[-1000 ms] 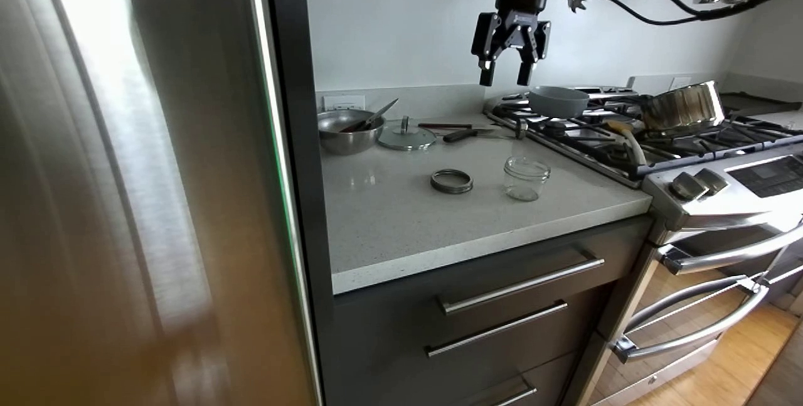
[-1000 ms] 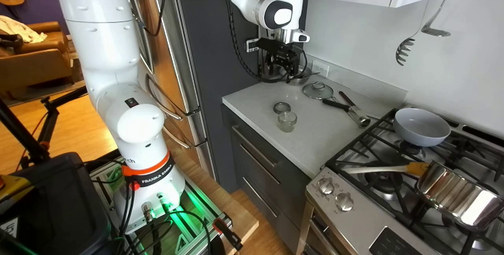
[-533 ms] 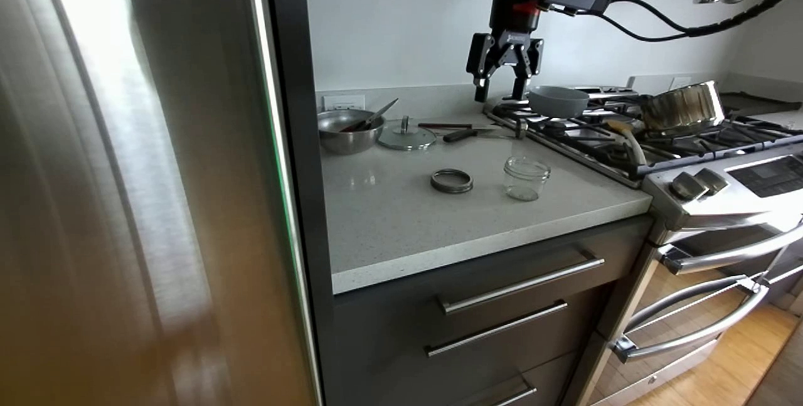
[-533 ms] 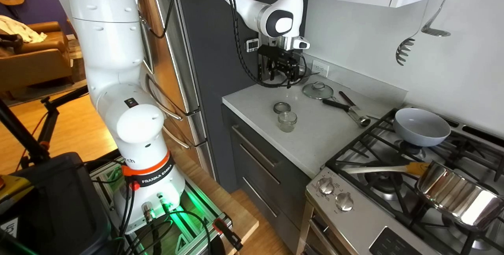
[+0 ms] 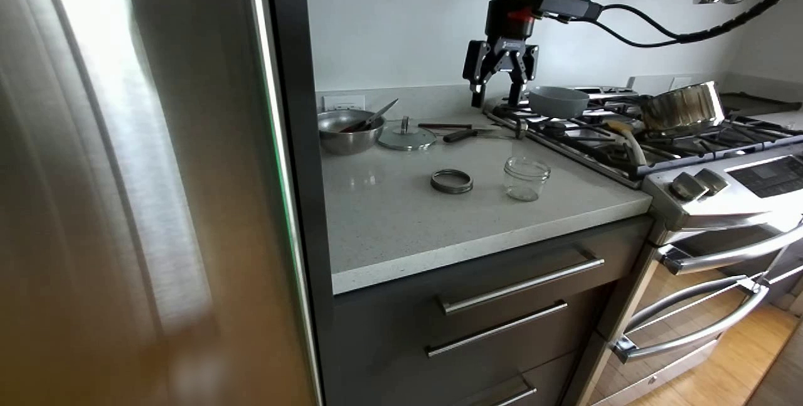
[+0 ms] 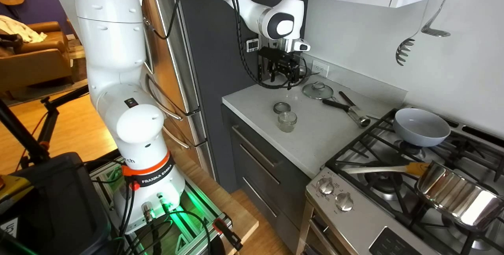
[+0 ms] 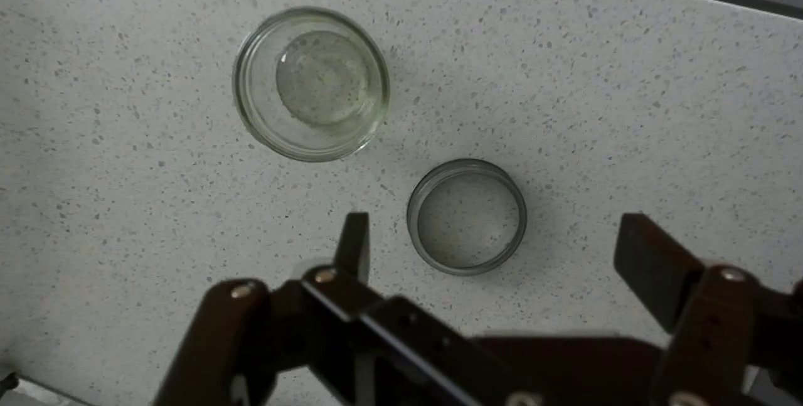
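1. now hangs lower over the counter (image 5: 376, 230) than a second ago, bringing the gripper (image 5: 497, 99) nearer the metal ring (image 7: 467, 166).
2. stands wide at the jaws, gripping nothing.
3. leaves the ring unmoved, flat between the counter's front and back edges, framed by the gripper in the wrist view.
4. shows the glass jar (image 7: 312, 86) just beside, not touching, nearer the front edge.
5. likely gives more room toward the dark panel (image 6: 212, 54) at the counter's end.

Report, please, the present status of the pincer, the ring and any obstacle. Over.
Pincer open, empty, above counter. Metal ring flat on counter, untouched. Glass jar close beside ring, apart; possible obstacle.
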Controlling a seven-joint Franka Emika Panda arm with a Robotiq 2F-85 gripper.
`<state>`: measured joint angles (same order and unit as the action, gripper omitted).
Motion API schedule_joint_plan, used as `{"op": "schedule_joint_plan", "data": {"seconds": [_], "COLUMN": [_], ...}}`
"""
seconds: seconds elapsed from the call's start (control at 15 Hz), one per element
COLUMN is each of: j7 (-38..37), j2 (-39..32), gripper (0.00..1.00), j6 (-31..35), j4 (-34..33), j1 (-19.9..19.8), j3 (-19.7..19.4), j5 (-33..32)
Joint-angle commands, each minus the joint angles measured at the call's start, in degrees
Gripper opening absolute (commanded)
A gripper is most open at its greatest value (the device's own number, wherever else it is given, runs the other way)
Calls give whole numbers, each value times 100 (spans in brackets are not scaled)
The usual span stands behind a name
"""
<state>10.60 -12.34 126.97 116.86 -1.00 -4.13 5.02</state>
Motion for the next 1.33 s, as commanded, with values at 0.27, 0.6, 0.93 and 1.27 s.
{"op": "schedule_joint_plan", "data": {"seconds": [0.27, 0.6, 0.93, 1.27], "j7": [-4, -279, -208, -216], "j2": [-523, -1009, -1111, -1202], "gripper": [100, 100, 100, 100], "j6": [17, 640, 917, 951], "j4": [-388, -526, -495, -591], "j1": [-73, -71, -117, -130], "j3": [142, 124, 180, 180], "j5": [-238, -389, -323, -325]}}
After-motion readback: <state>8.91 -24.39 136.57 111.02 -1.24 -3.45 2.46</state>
